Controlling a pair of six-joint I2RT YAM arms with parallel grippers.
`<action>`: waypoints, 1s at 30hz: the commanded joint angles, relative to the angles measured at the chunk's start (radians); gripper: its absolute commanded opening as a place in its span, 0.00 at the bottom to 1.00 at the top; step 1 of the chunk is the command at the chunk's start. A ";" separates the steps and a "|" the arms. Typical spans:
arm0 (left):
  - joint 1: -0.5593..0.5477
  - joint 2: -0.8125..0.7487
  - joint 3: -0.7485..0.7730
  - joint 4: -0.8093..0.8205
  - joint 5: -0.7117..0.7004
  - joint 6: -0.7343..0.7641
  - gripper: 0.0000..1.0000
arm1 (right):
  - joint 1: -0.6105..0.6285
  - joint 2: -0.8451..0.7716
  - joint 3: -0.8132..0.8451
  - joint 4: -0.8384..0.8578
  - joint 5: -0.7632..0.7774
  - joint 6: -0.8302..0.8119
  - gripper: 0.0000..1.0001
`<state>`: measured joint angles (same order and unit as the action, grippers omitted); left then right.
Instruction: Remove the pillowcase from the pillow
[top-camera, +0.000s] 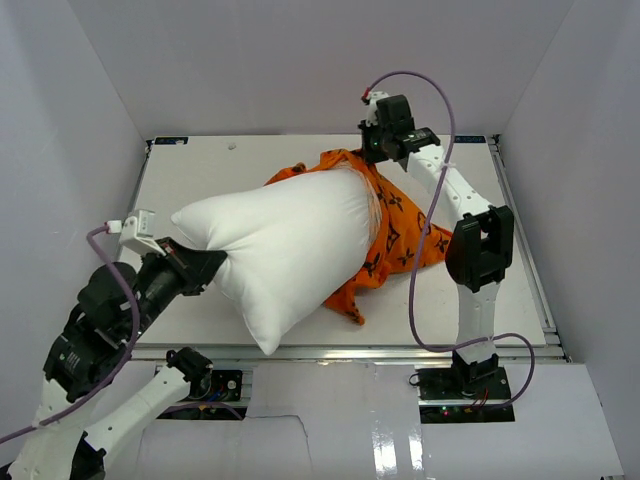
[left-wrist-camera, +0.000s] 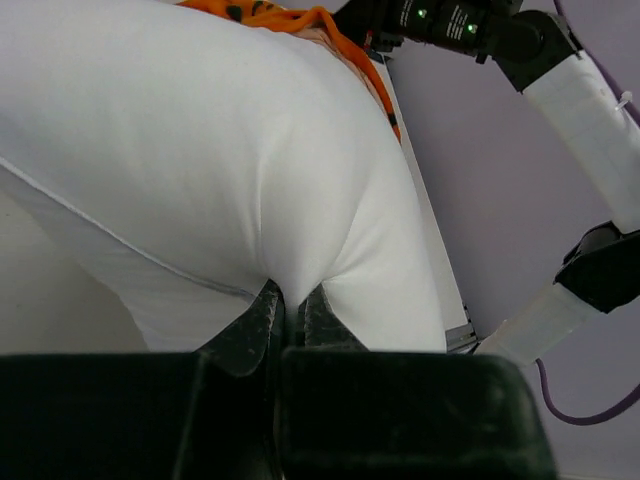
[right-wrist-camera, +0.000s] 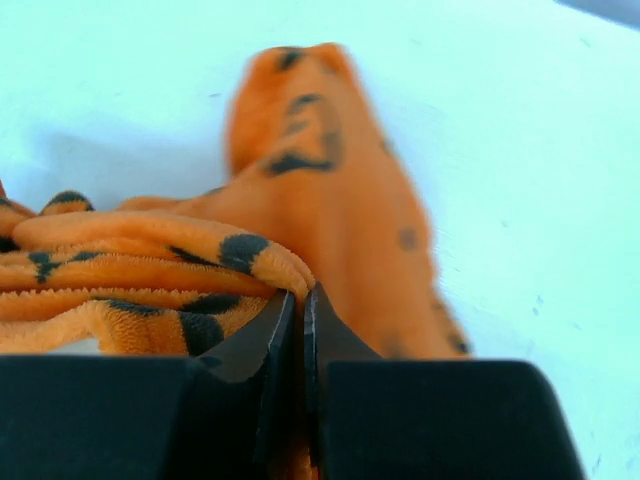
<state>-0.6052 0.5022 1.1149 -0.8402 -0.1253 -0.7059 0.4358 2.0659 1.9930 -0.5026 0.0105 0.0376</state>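
The white pillow (top-camera: 290, 245) is held up at its left end over the middle of the table, most of it bare. The orange pillowcase (top-camera: 400, 235) with dark motifs is bunched at the pillow's far right end and spreads onto the table. My left gripper (top-camera: 205, 268) is shut on a pinch of the pillow (left-wrist-camera: 200, 150) at its near left side; the fabric puckers between the fingertips (left-wrist-camera: 262, 305). My right gripper (top-camera: 375, 150) is at the far end, shut on a fold of the pillowcase (right-wrist-camera: 300, 190).
White walls enclose the table (top-camera: 200, 170) on the left, back and right. The right arm (top-camera: 480, 250) stands at the near right, with a purple cable looping beside it. The table's metal rim runs along the near edge.
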 joint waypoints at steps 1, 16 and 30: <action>0.001 -0.116 0.172 -0.037 -0.157 -0.007 0.00 | -0.225 0.013 0.024 0.104 0.267 0.085 0.08; -0.001 -0.256 -0.079 -0.117 -0.287 -0.119 0.00 | -0.324 -0.079 -0.088 0.208 -0.188 0.216 0.52; -0.001 -0.277 -0.337 0.093 -0.143 -0.165 0.00 | -0.192 -0.628 -0.508 0.256 -0.466 0.165 1.00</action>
<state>-0.6098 0.2100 0.7940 -0.8551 -0.3099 -0.8413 0.2096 1.5280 1.5925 -0.3080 -0.3519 0.2405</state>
